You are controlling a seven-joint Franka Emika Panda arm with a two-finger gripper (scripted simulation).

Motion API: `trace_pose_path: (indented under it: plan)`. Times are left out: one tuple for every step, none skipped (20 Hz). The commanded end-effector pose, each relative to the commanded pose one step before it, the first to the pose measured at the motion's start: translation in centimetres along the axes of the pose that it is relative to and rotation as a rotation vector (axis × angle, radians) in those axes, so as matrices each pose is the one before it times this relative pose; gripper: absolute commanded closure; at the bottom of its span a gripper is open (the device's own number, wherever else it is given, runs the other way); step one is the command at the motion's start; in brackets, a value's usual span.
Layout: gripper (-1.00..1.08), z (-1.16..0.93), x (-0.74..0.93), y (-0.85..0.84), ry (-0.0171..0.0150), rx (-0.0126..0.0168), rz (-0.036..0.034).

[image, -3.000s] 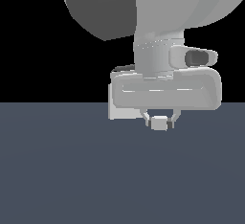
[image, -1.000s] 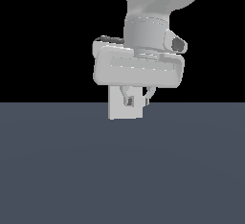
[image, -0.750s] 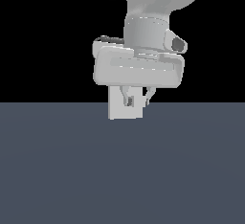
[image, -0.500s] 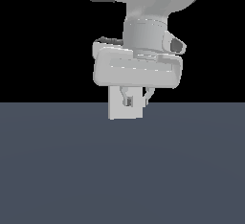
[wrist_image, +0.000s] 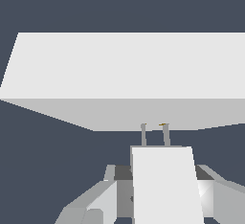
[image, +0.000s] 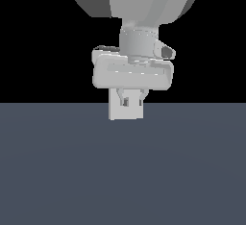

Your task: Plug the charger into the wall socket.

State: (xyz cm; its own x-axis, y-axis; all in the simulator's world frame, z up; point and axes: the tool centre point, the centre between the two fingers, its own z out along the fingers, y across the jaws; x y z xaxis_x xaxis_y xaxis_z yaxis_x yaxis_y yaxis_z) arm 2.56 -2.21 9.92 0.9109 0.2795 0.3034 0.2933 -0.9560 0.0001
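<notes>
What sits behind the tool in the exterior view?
The wall socket, upright on the floor. The tool covers its upper part and centre, so the holes are hidden. The wrist view shows the charger with prongs reaching the socket.

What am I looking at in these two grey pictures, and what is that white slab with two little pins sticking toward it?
These are simulator renders of one robot arm. The exterior view looks at the arm from outside: the big grey shape is the arm, ending in its gripper. The wrist view comes from a camera on the arm's wrist, looking past the fingers. The gripper holds the charger, a small white block with two thin prongs. The large white slab is the wall socket, standing on the dark floor. The prongs reach the socket's face; whether they are inside it I cannot tell.
</notes>
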Motion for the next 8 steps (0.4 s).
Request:
trace_pose_path:
  plan:
    - [1.08,0.19,0.769,-0.042,0.00112,-0.00011,-0.0008]
    - [1.08,0.058,0.183,0.002,0.0,0.0,0.0]
    - [1.08,0.046,0.145,0.004,0.0,0.0,0.0]
    - [1.08,0.034,0.108,0.006,0.0,0.0,0.0]
    - [1.08,0.023,0.07,0.008,0.0,0.0,0.0]
    - [1.08,-0.008,0.033,0.017,0.00038,0.00026,0.00015]
    - [1.08,-0.001,-0.004,0.012,0.0,0.0,0.0]
    - [1.08,-0.005,-0.016,0.007,0.0,0.0,0.0]
